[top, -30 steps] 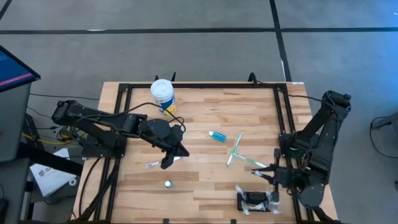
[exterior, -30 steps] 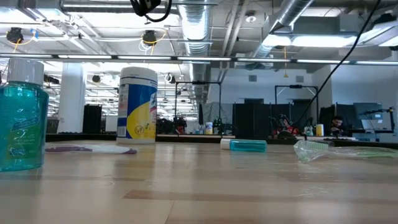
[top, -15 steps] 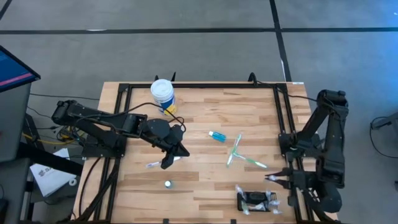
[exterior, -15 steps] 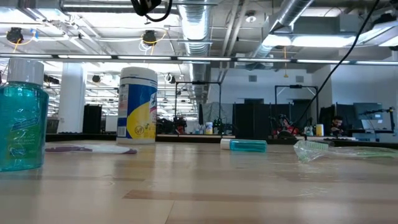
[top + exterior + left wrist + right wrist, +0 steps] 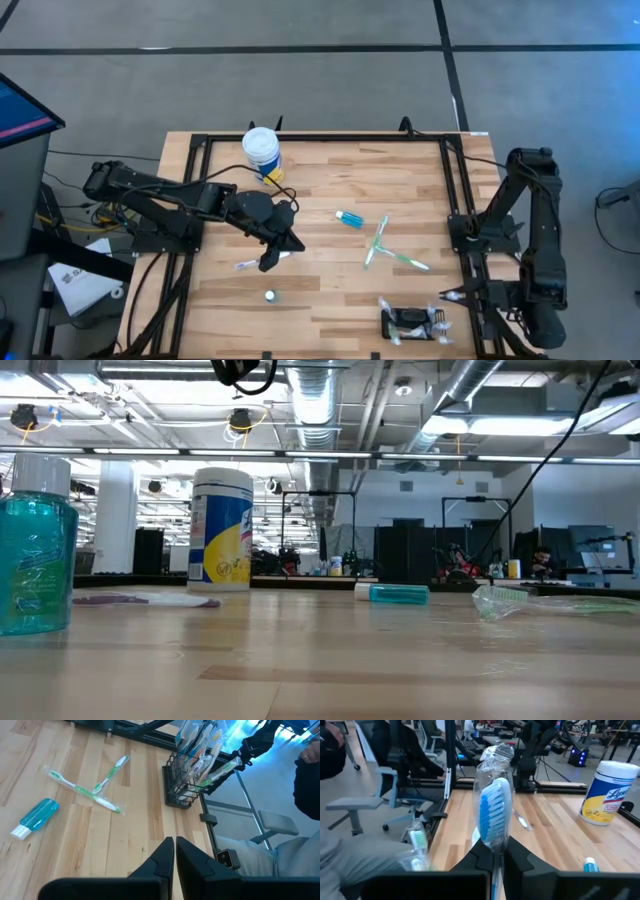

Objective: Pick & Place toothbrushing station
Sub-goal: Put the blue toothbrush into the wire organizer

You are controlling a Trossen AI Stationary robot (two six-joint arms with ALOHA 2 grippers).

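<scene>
The black holder [image 5: 408, 322] stands near the table's near right corner with several wrapped toothbrushes in it; it also shows in the left wrist view [image 5: 181, 780]. My right gripper [image 5: 447, 297], just right of the holder, is shut on a wrapped toothbrush with blue bristles [image 5: 494, 817]. My left gripper [image 5: 268, 262] is shut and empty at the table's centre-left, next to a wrapped toothbrush [image 5: 245, 265] lying flat. Two wrapped green toothbrushes [image 5: 385, 245] lie crossed on the table. My right gripper pinches the wrapped toothbrush between its two fingers just below the brush head [image 5: 494, 846], wrapper included. The brush stands upright across the fingers, and its head sticks up above them. It is held off the table beside the holder; whether it touches the holder, I cannot tell.
A white-lidded yellow-and-blue tub [image 5: 262, 150] stands at the far left. A blue tube [image 5: 350, 219] lies mid-table. A teal bottle with a white cap [image 5: 270, 296] stands near the front edge. Black rails [image 5: 455, 200] frame the table. A person sits beyond the table's near edge.
My right gripper has gone toward the table's right and near edges with the wrapped toothbrush, from beside the crossed green toothbrushes to beside the holder. My left arm has kept still.
</scene>
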